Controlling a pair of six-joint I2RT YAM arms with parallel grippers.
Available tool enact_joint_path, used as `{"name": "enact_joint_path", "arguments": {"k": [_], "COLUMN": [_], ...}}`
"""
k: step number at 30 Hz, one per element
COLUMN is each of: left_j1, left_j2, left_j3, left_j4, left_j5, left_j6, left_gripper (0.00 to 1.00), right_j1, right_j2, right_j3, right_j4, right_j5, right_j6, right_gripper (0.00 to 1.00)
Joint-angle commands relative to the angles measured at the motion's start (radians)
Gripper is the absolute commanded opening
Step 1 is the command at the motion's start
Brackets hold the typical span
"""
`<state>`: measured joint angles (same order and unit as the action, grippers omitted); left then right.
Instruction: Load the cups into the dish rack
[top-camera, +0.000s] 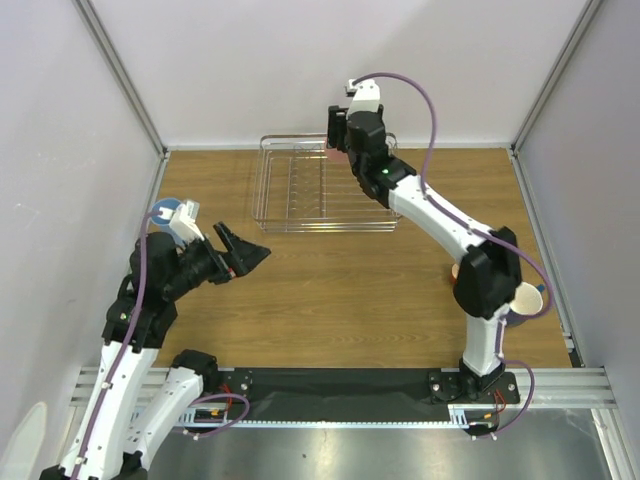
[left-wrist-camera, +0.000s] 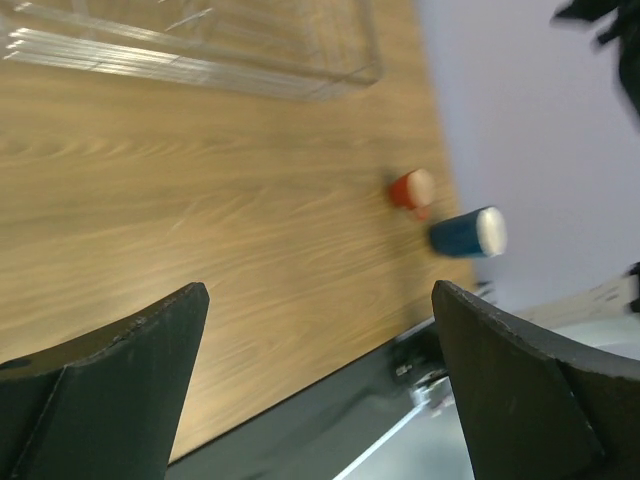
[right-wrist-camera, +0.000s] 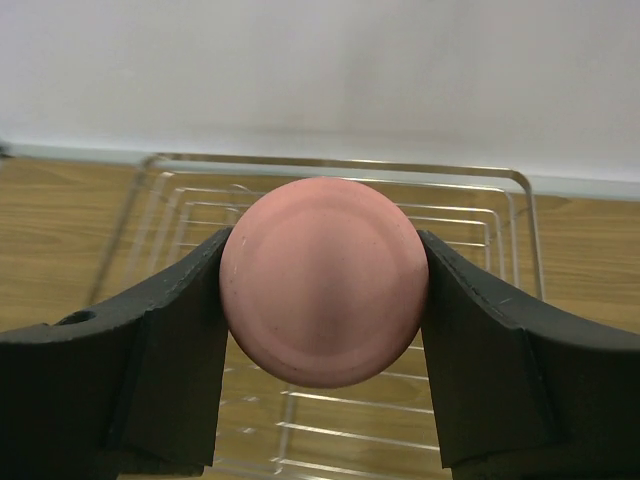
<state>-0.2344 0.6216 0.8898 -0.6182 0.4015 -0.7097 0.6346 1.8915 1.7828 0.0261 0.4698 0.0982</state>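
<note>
My right gripper (right-wrist-camera: 325, 250) is shut on the pink tumbler (right-wrist-camera: 323, 285), gripping it by its sides with its base toward the camera, above the silver wire dish rack (right-wrist-camera: 480, 215). From above, the right gripper (top-camera: 338, 135) hangs over the rack's (top-camera: 275, 200) far right part. My left gripper (top-camera: 247, 256) is open and empty above the table's left side. A light blue tumbler (top-camera: 166, 212) stands behind the left wrist. The small orange cup (left-wrist-camera: 411, 189) and the dark blue white-lined mug (left-wrist-camera: 468, 232) sit at the right edge. No clear glass shows.
In the top view the orange cup (top-camera: 456, 270) is partly hidden by the right arm and the mug (top-camera: 528, 299) sits beside the arm's elbow. Grey walls close the table on three sides. A black strip (top-camera: 340, 385) runs along the near edge.
</note>
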Motion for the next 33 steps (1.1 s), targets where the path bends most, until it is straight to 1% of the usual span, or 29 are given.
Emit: {"name": "enact_joint_path", "arguments": {"k": [1, 2, 6, 7, 10, 15, 16, 19, 22, 24, 29, 33], "left_j1": [0.006, 0.006, 0.006, 0.006, 0.006, 0.006, 0.006, 0.006, 0.006, 0.006, 0.006, 0.006], "left_j2": [0.023, 0.036, 0.075, 0.081, 0.096, 0.131, 0.145, 0.176, 0.200, 0.213, 0.224, 0.234], "left_j3": [0.070, 0.095, 0.135, 0.138, 0.149, 0.202, 0.213, 0.253, 0.279, 0.287, 0.297, 0.296], "left_j4": [-0.175, -0.190, -0.216, -0.204, -0.175, -0.150, -0.147, -0.138, -0.129, -0.132, -0.135, -0.132], "left_j5": [-0.073, -0.101, -0.122, -0.115, -0.092, -0.119, -0.125, -0.142, -0.141, -0.136, -0.138, -0.135], "left_j6": [0.160, 0.174, 0.182, 0.176, 0.148, 0.154, 0.157, 0.159, 0.156, 0.154, 0.151, 0.148], "left_gripper": [0.99, 1.00, 1.00, 1.00, 1.00, 1.00, 1.00, 1.00, 1.00, 1.00, 1.00, 1.00], "right_j1": [-0.018, -0.029, -0.070, -0.081, -0.107, -0.159, -0.164, -0.179, -0.182, -0.190, -0.208, -0.214], "right_j2": [0.069, 0.113, 0.173, 0.185, 0.216, 0.261, 0.273, 0.291, 0.326, 0.339, 0.405, 0.428], "right_j3": [0.116, 0.142, 0.174, 0.182, 0.187, 0.207, 0.210, 0.208, 0.227, 0.227, 0.305, 0.323], "right_j4": [0.038, 0.028, 0.005, -0.011, -0.012, -0.022, -0.052, -0.054, -0.061, -0.055, -0.092, -0.092], "right_j5": [0.069, 0.081, 0.059, 0.052, 0.035, -0.016, -0.014, -0.049, -0.048, -0.053, -0.056, -0.065], "right_j6": [-0.095, -0.119, -0.103, -0.082, -0.084, -0.048, -0.048, -0.029, -0.035, -0.029, -0.015, -0.018], "right_gripper": [0.00, 0.00, 0.00, 0.00, 0.00, 0.00, 0.00, 0.00, 0.00, 0.00, 0.00, 0.00]}}
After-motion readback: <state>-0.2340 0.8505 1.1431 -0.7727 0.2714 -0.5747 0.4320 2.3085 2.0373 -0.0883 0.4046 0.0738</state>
